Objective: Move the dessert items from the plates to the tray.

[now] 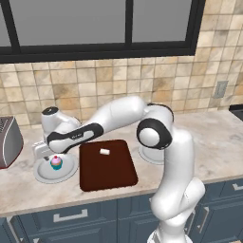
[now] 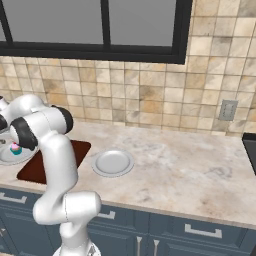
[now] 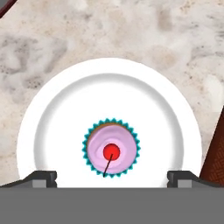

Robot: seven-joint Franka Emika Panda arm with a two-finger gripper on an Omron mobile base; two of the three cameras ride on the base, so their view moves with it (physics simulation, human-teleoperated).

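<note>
Marble bench (image 1: 209, 137) carries the brown tray (image 1: 107, 176) at centre of the left base view; the arm hides most of a second plate (image 1: 147, 156) at its right. At lower left, the pincer (image 1: 43, 153) hangs wide open over the cupcake (image 1: 56, 163) on its plate (image 1: 47, 176), holding nothing. The white block (image 1: 104, 151) lies on the tray.

The robot's arm (image 1: 175, 156) is built of glossy white, rounded, tube-like segments. Black bands and caps mark the joints, with a large round dark ring at the elbow. A dark strip with faint lettering runs along the forearm. The claw's (image 3: 112, 178) two fingertips (image 3: 41, 178) are small, dark grey and blocky.
</note>
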